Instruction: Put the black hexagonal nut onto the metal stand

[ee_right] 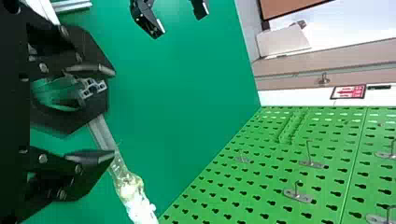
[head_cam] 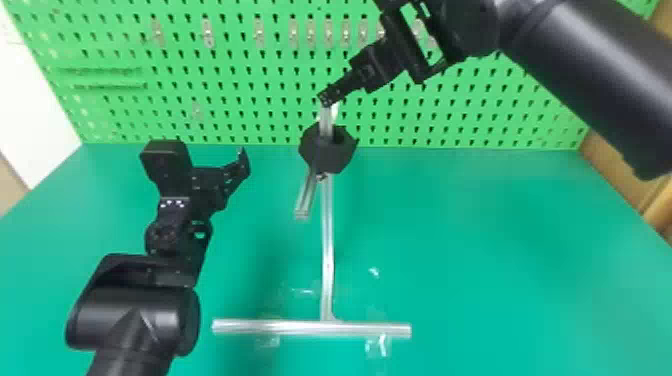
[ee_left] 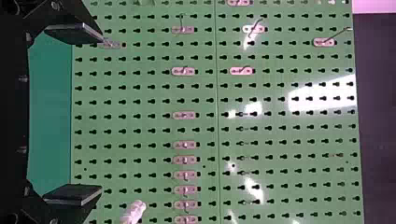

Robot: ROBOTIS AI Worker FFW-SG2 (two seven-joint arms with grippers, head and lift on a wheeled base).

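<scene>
Closest to the head camera, the right arm's thick black forearm (head_cam: pixel 595 75) enters from the right edge and slants up and leftward across the upper corner. Its wrist (head_cam: pixel 465 25) bends there, so the slim right tool (head_cam: pixel 326 97) points down and left, reaching the top of the metal stand (head_cam: pixel 327 240). In the right wrist view, that tool's two flat fingers stand apart, released rather than clenched.

The black hexagonal nut (head_cam: pixel 327 152) is high on the stand, overlapping its upper bars in the head view; whether a bar runs through it cannot be told. In the right wrist view, the nut lies just beside the fingers, partly behind one of them, and the squared end of a bar shows against it.

The left arm (head_cam: pixel 132 310) comes in from the bottom edge, to the left of the stand, and extends forward over the green worktop (head_cam: pixel 475 260). Its tool (head_cam: pixel 206 149) is apart from both nut and stand, its fingers spread wide with nothing between them, aimed at the green pegboard (ee_left: pixel 275 140). The stand's long crossbar (head_cam: pixel 280 327) lies across the worktop.
</scene>
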